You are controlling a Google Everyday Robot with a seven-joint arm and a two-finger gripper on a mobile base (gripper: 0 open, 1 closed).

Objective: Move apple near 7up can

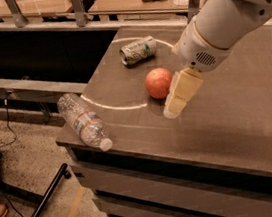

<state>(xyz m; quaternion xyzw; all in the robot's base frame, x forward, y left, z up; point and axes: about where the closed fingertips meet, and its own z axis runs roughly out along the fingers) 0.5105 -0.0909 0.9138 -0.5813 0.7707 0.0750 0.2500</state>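
The apple (158,82), round and reddish-orange, sits on the dark table (229,122) inside a pale ring mark. The 7up can (138,50), green and silver-white, lies on its side behind and a little left of the apple, a short gap apart. My gripper (174,107) hangs from the white arm (224,17) coming in from the upper right. It is just to the right of the apple and slightly in front of it, low over the table, very close to the fruit.
A clear plastic bottle (83,119) with a white cap lies on its side at the table's left front edge, partly overhanging. Wooden benches (126,1) with metal posts stand behind. The floor with a black stand leg (41,209) lies to the left.
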